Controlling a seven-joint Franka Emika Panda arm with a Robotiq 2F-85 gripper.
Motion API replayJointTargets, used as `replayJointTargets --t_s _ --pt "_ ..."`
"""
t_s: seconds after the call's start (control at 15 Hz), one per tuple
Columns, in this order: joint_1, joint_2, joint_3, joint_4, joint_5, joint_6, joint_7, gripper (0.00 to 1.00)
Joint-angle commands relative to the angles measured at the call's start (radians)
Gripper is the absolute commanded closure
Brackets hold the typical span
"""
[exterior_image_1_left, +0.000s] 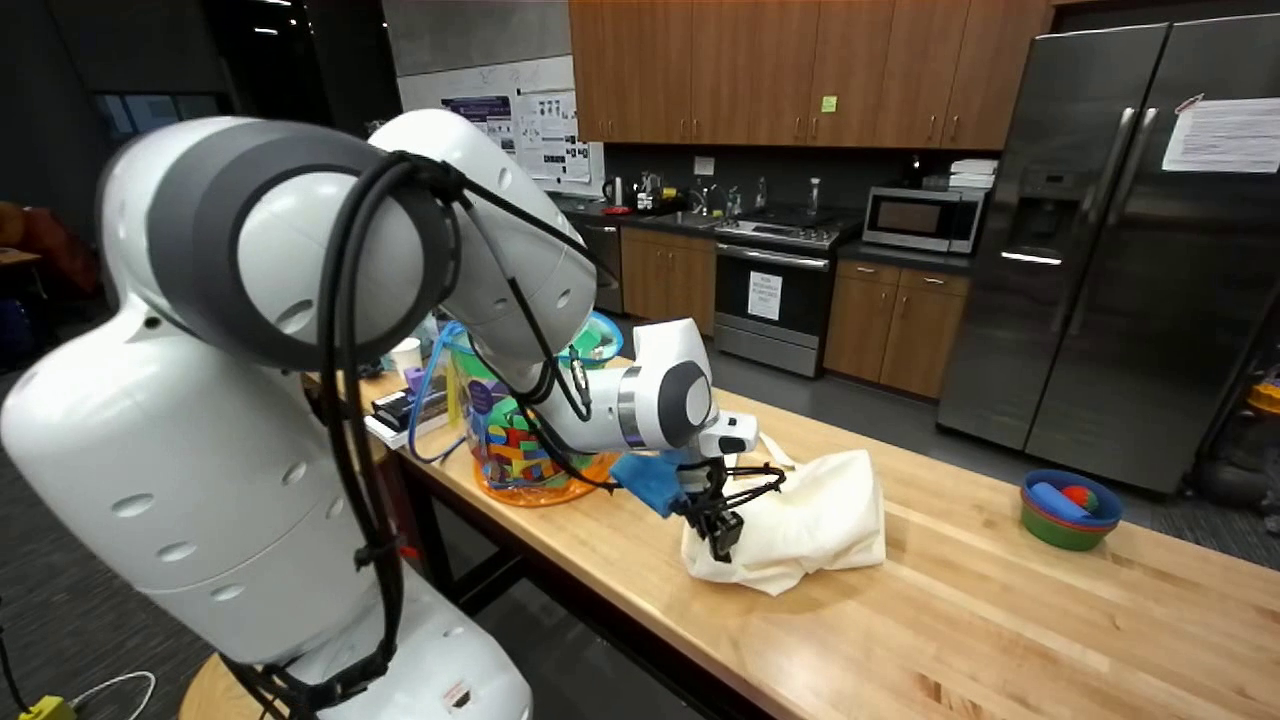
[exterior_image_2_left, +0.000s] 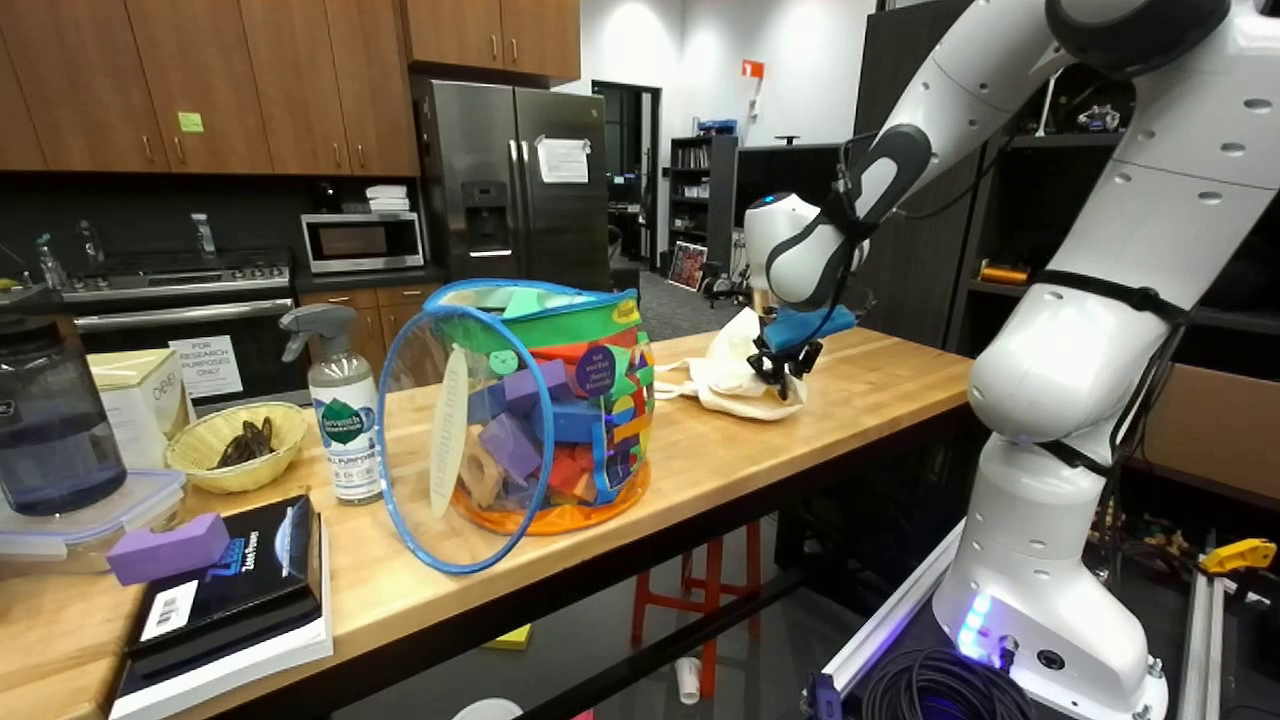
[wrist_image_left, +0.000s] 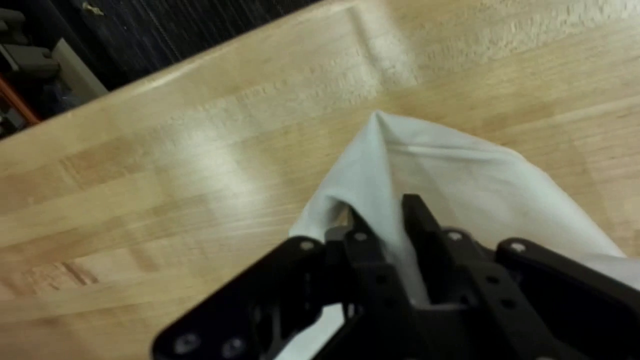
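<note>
A cream cloth bag (exterior_image_1_left: 825, 515) lies crumpled on the wooden table, its strap loop trailing toward the toy bin in an exterior view (exterior_image_2_left: 735, 375). Above its near edge my gripper (exterior_image_1_left: 722, 540) points down, a blue wrap (exterior_image_1_left: 652, 480) around its mount. From the wrist, a fold of the bag (wrist_image_left: 465, 175) runs up between the two black fingers of the gripper (wrist_image_left: 382, 204). The fingers stand a little apart, the cloth loosely between them. The left fingertip is partly hidden behind the fold, which rises to a peak just beyond the tips.
A clear toy bin (exterior_image_2_left: 600, 400) full of foam blocks, a spray bottle (exterior_image_2_left: 345, 420), a wicker basket (exterior_image_2_left: 240, 450) and a black box (exterior_image_2_left: 235, 575) share the table. Stacked bowls (exterior_image_1_left: 1070, 515) with a blue block and a ball stand further along. The table edge (wrist_image_left: 200, 65) is close.
</note>
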Motion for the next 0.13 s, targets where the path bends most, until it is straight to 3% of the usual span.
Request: replayJointTargets --t_s 0.0,0.07 --pt "-0.027 -0.009 0.027 -0.006 0.01 0.0 -0.008 0.7" --pt "-0.028 -0.013 0.028 -0.009 0.01 -0.001 -0.007 0.69"
